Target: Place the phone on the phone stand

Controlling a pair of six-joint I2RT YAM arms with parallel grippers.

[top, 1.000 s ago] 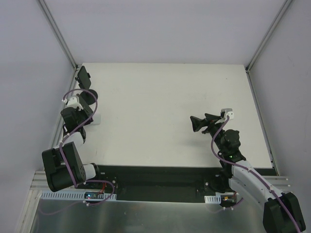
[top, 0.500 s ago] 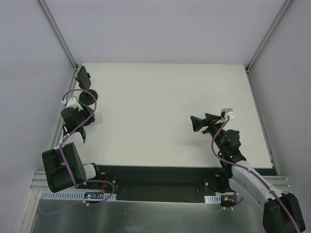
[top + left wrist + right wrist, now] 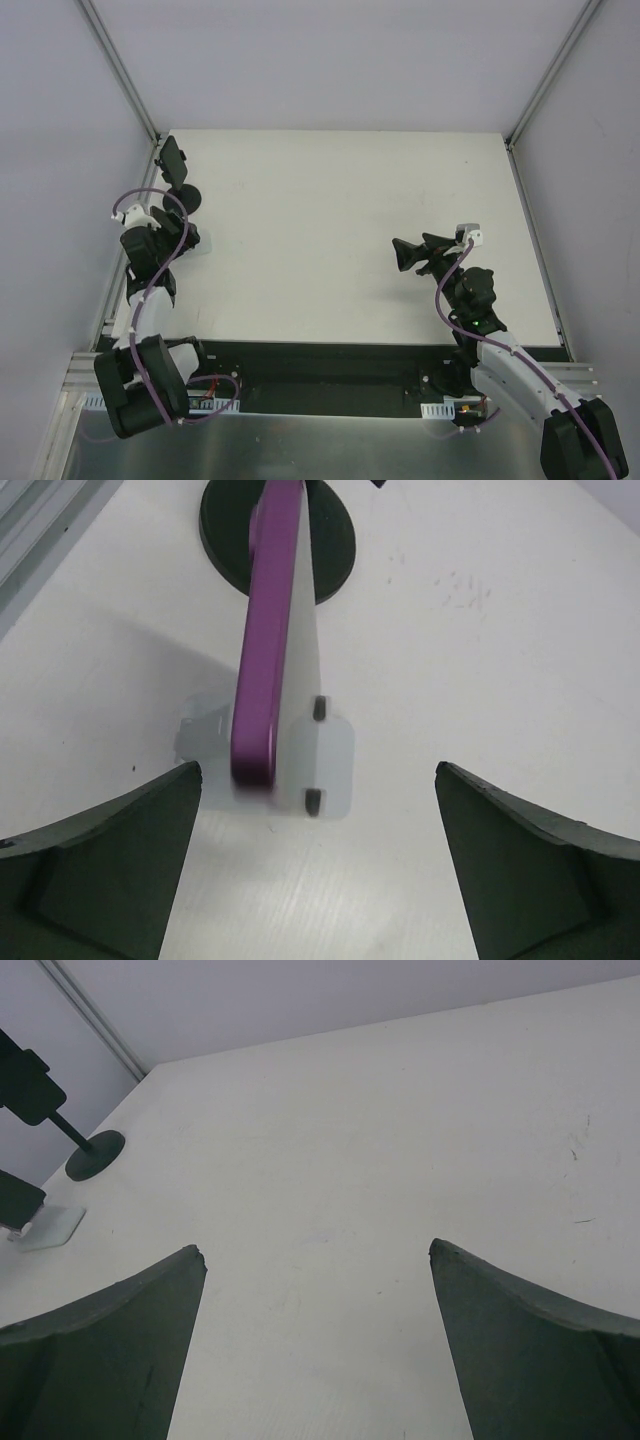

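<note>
The purple phone (image 3: 262, 650) is seen edge-on at the centre of the left wrist view, set upright against the pale stand (image 3: 335, 765) on the white tabletop (image 3: 480, 660). A black disc base (image 3: 335, 550) is found just behind it, at the top of the frame. The left end effector (image 3: 318, 775) is spread wide, with one finger at each lower corner, and neither touches the phone. The right end effector (image 3: 316, 1249) is likewise spread wide and nothing is held in it.
</note>
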